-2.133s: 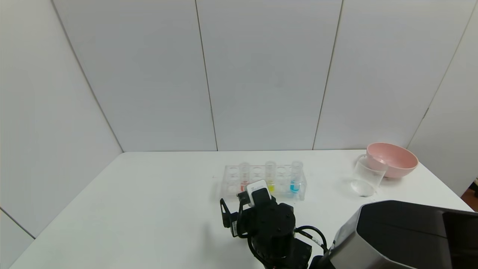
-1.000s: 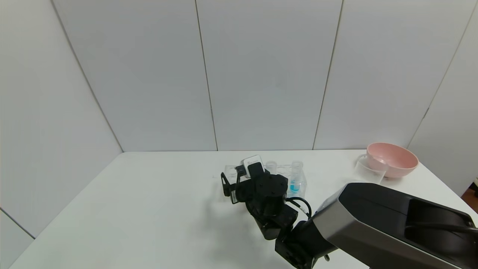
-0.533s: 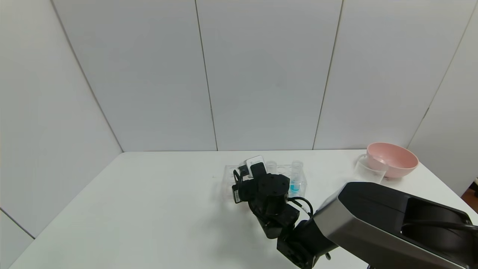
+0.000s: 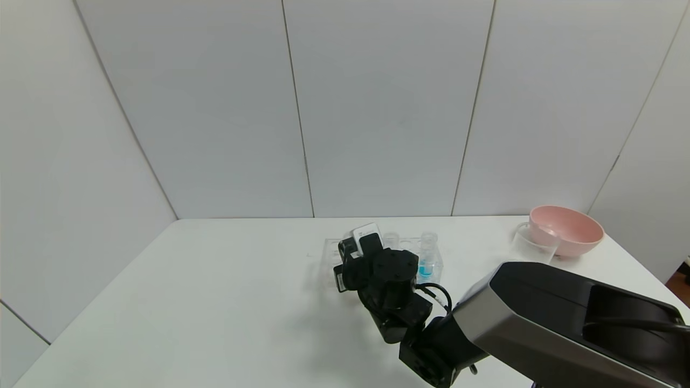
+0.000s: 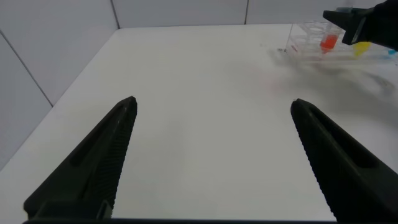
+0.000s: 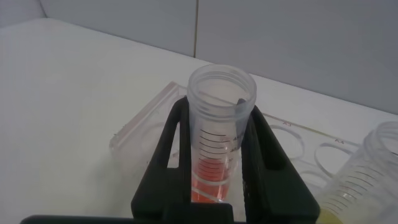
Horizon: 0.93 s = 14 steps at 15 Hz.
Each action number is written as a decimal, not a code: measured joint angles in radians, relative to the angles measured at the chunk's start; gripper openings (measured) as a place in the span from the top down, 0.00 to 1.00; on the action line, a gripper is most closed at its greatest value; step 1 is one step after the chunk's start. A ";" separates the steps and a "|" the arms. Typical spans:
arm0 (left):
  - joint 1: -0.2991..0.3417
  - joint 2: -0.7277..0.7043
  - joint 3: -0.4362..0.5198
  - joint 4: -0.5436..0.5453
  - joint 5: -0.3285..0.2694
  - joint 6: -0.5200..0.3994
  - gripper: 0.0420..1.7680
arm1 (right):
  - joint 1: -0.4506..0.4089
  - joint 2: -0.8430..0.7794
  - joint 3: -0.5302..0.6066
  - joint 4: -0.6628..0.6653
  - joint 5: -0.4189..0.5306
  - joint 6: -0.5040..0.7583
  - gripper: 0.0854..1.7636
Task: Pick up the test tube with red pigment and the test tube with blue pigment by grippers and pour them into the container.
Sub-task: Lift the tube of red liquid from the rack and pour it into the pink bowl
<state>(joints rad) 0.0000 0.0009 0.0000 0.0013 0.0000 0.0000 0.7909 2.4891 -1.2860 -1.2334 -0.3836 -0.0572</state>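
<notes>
The right claw (image 6: 219,158) is closed tight around the test tube with red pigment (image 6: 219,134), one black finger (image 6: 171,146) on each side of it. The tube stands straight up in the clear tube rack (image 4: 330,253), at the rack's 9 o'clock end, and its red liquid sits at the bottom. In the head view the right claw (image 4: 350,258) hides that tube. The test tube with blue pigment (image 4: 427,257) stands in the same rack at the 3 o'clock end. A yellow-liquid tube (image 6: 373,177) stands between them, just beside the red one. The container (image 4: 531,243) is on the counter (image 4: 215,302) well off toward 3 o'clock, touching the pink bowl (image 4: 566,229) behind it. The left claw (image 5: 214,162) is wide open and holds nothing, well above bare counter far from the rack.
</notes>
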 joint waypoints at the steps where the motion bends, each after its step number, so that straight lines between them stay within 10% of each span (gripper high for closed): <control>1: 0.000 0.000 0.000 0.000 0.000 0.000 0.00 | -0.001 -0.003 -0.001 -0.001 0.000 -0.002 0.74; 14: 0.000 0.000 0.000 0.000 0.000 0.000 0.00 | 0.020 -0.139 0.063 -0.045 0.001 -0.056 0.74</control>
<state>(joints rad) 0.0000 0.0009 0.0000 0.0013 0.0000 0.0000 0.8106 2.3506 -1.2228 -1.2783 -0.3821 -0.1132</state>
